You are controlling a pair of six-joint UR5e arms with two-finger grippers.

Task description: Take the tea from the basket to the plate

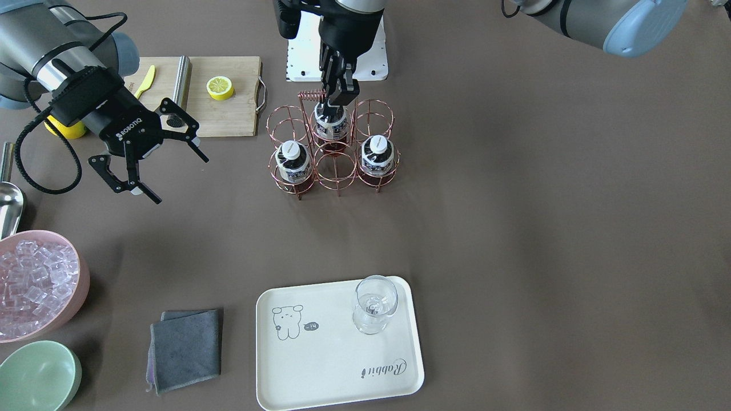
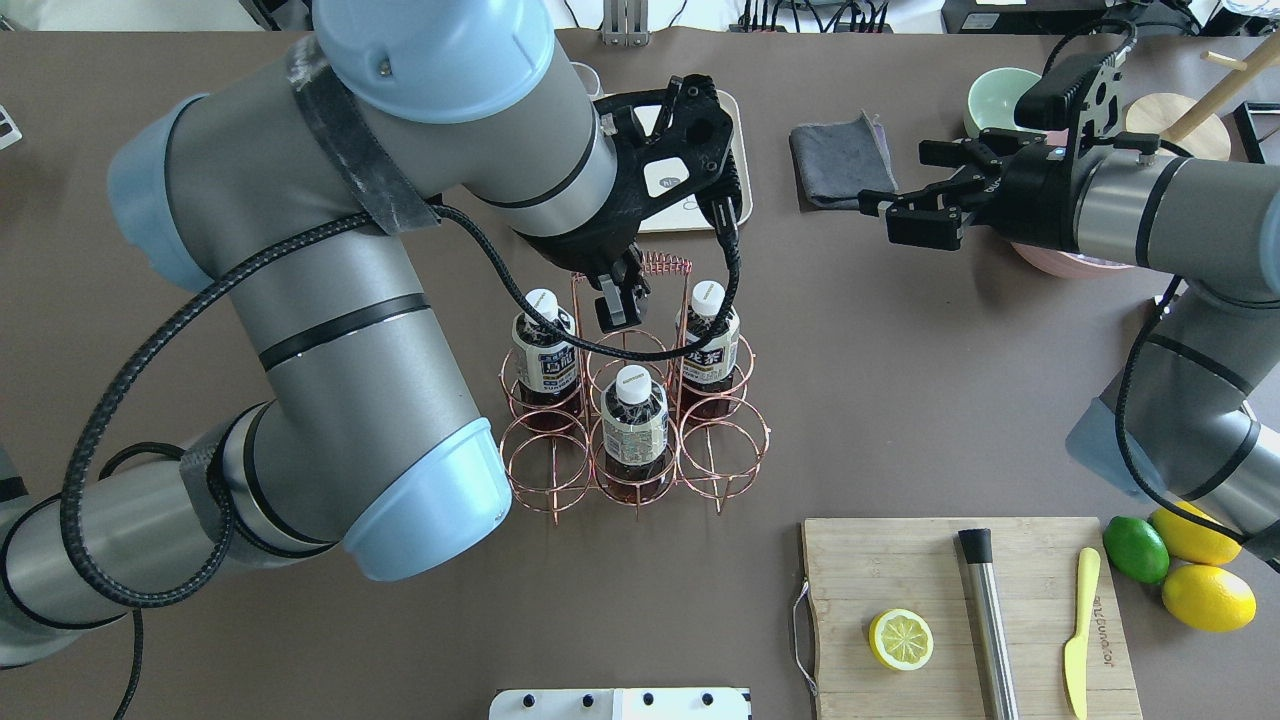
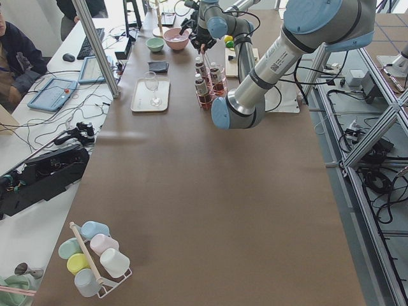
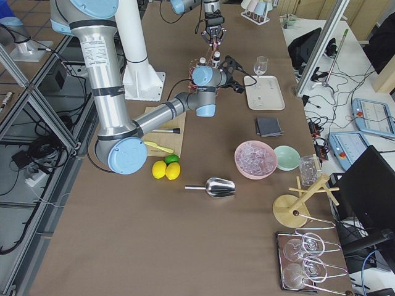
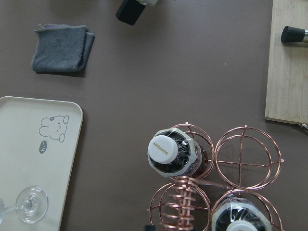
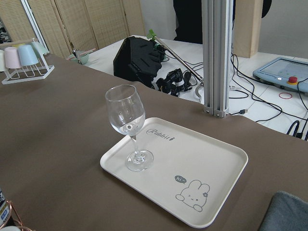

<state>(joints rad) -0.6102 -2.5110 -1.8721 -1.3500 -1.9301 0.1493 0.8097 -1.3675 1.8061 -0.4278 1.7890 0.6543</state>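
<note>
Where the tea bottle (image 2: 633, 430) is sitting: in the wire basket (image 2: 724, 445).
Left gripper (image 2: 615, 312): at the basket's coiled handle; jaws close together, cannot tell if closed.
Right gripper (image 1: 180, 180): jaws gaping wide, holding nothing.

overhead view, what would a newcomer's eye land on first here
The bulky left arm fills the view's left half, and the left gripper is at the handle of the copper wire basket at mid-table, where three tea bottles stand in its ring cells. At lower right, a cut lemon half lies bright yellow on the wooden cutting board.
</note>
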